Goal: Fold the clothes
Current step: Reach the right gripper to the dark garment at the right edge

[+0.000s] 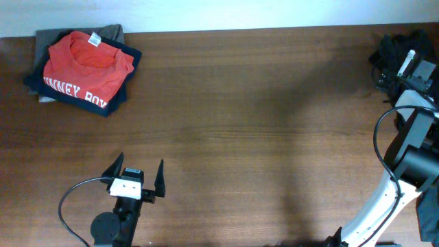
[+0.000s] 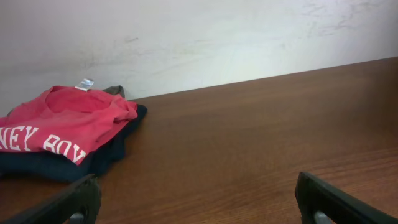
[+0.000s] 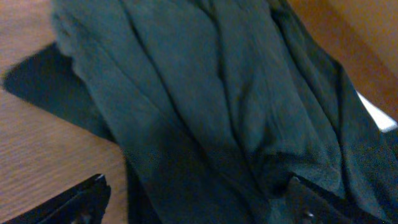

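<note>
- At the far left corner of the table (image 1: 260, 137) sits a folded stack (image 1: 82, 75) that looks done: a red shirt (image 1: 86, 65) on a navy piece (image 1: 118, 96), with a grey-green one (image 1: 113, 31) underneath
- At the far right edge lies the dark garment (image 3: 205, 93), rumpled in loose ridges and not yet folded; that is the work I see left
- My right gripper (image 3: 199, 208) hangs low over that dark cloth, fingers spread wide to either side; the view is blurred, so I can't say whether the tips touch the fabric, but nothing looks pinched
- My left gripper (image 1: 140, 162) waits near the front left, fingers spread wide, holding nothing, well apart from both piles
- I judge we're partway: some pieces stacked, and this one to be pulled out, laid flat and folded
</note>
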Action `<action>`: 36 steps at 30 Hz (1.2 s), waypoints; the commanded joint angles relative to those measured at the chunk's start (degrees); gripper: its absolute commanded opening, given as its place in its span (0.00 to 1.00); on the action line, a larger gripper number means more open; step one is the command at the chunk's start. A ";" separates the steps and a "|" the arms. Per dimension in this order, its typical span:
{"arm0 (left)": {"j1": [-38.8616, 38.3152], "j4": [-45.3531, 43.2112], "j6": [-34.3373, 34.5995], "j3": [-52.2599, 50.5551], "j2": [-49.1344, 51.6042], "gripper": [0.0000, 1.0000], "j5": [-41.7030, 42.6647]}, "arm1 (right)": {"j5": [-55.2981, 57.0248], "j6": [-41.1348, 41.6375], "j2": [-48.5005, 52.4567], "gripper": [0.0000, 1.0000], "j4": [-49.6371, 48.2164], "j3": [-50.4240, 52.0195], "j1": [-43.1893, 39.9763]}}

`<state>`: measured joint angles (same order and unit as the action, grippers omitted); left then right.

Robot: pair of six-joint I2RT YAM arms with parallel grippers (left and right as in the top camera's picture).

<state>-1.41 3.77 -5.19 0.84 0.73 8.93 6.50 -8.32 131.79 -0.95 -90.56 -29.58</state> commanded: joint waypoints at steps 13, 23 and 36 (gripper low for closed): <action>0.35 0.15 -0.94 -0.35 -0.39 0.99 -0.39 | -3.08 -1.33 3.54 0.86 -5.42 -0.85 1.62; 0.35 0.15 -0.94 -0.35 -0.39 0.99 -0.39 | -3.02 0.42 4.68 0.70 -8.35 -0.92 1.88; 0.35 0.13 -0.94 -0.35 -0.39 0.99 -0.37 | -2.84 6.05 4.04 0.10 -8.00 -1.16 1.88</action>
<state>-1.41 3.79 -5.21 0.84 0.73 8.93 3.57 -5.69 136.14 -9.04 -90.59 -28.23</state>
